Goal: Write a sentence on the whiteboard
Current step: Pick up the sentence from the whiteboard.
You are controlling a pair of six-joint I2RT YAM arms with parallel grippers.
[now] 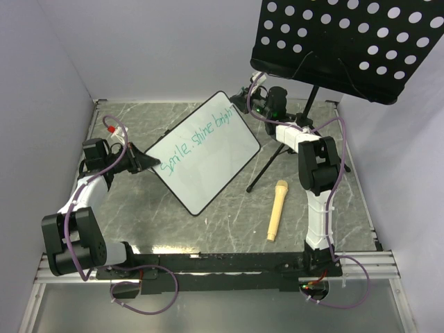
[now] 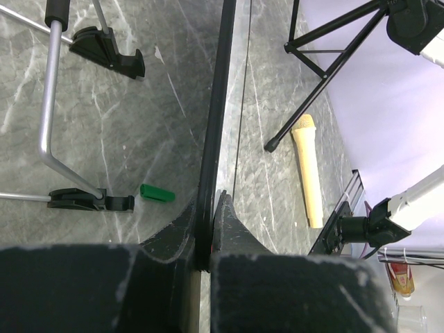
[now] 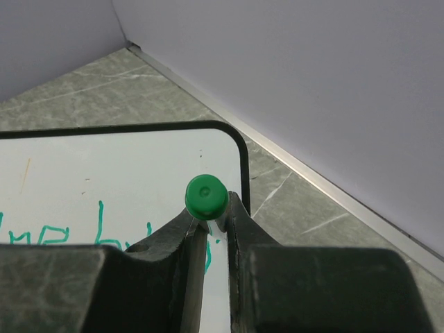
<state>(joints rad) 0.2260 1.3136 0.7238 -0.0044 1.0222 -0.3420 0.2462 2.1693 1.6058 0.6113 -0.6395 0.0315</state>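
I have the whiteboard (image 1: 208, 156) standing aslant in the middle of the worktop (image 1: 229, 222), with one corner turned towards the far wall. The sentence (image 1: 198, 139) runs in teal along the board's upper long edge and reads roughly "Smile, shine bright". At the board's left corner my left end effector (image 1: 154, 164) is clamped tight on the board's edge. At the board's far corner, by the last word, my right end effector (image 1: 243, 97) is pinched on a green marker (image 3: 205, 196), whose round end pokes out between the fingers (image 3: 173, 239). On the board's back side a green cap (image 2: 156, 193) lies near one black foot (image 2: 90, 201). To the board's right lies a beige microphone (image 1: 276, 210), and further back stands a black music stand (image 1: 347, 41).
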